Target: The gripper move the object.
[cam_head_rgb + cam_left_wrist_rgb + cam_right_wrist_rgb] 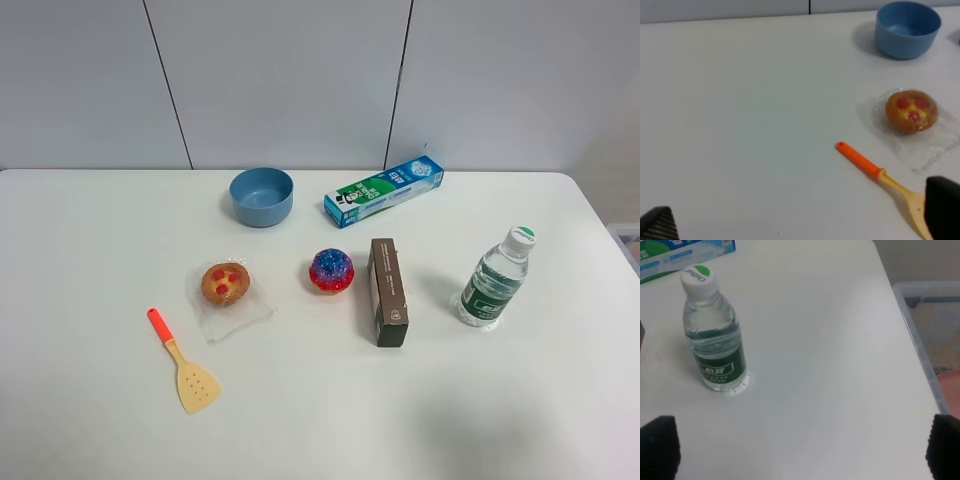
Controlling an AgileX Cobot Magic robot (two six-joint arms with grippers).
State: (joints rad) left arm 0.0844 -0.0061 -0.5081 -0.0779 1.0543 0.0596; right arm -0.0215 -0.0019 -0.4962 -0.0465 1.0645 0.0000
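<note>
The object, a small golden-brown pastry (225, 283) with red spots in a clear wrapper, lies on the white table left of centre. It also shows in the left wrist view (911, 110). My left gripper (800, 220) is open and empty, short of the pastry, with only its black fingertips (942, 210) showing. My right gripper (800, 447) is open and empty over the table's right side, near a water bottle. Neither gripper shows in the exterior high view.
An orange-handled spatula (185, 363) lies in front of the pastry. A blue bowl (261, 196), a toothpaste box (384, 190), a shiny red-and-blue ball (331, 270), a brown box (387, 291) and a water bottle (494, 279) stand around. A clear bin (930, 340) sits off the table's right edge.
</note>
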